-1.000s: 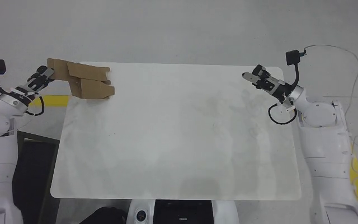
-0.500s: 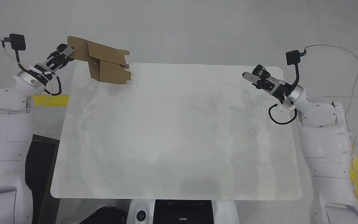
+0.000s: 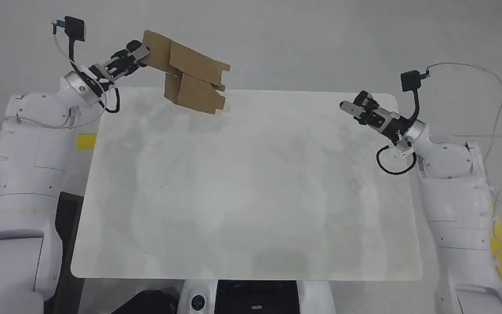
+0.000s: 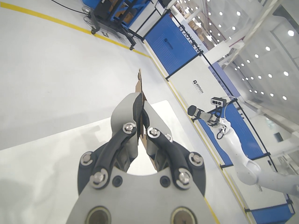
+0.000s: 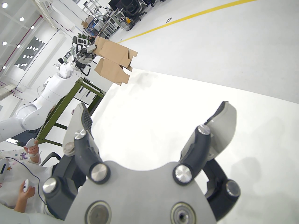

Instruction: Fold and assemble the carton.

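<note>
One flat brown carton (image 3: 188, 74) hangs in the air at the bench's (image 3: 251, 204) far left corner. Part of it lies over the corner and the rest reaches past the far edge. In the right wrist view the carton (image 5: 114, 57) is in two layers, an upper panel and a lower flap drooping under it. The flap's lowest corner is well above the bench, and does not touch it.

The left gripper (image 3: 141, 53) holds the carton by its end farthest from the other arm. In the left wrist view its fingers (image 4: 127, 115) are pressed close together on the thin cardboard edge (image 4: 140, 87), which stands up between them and sticks out past their tips.

The right gripper (image 3: 351, 106) is at the far right corner of the bench, well apart from the carton, pointing across toward it. Its two fingers (image 5: 81, 117) are spread wide with only bare bench between them, and they hold and touch nothing.

Count: one carton, one bench, two grippers.
</note>
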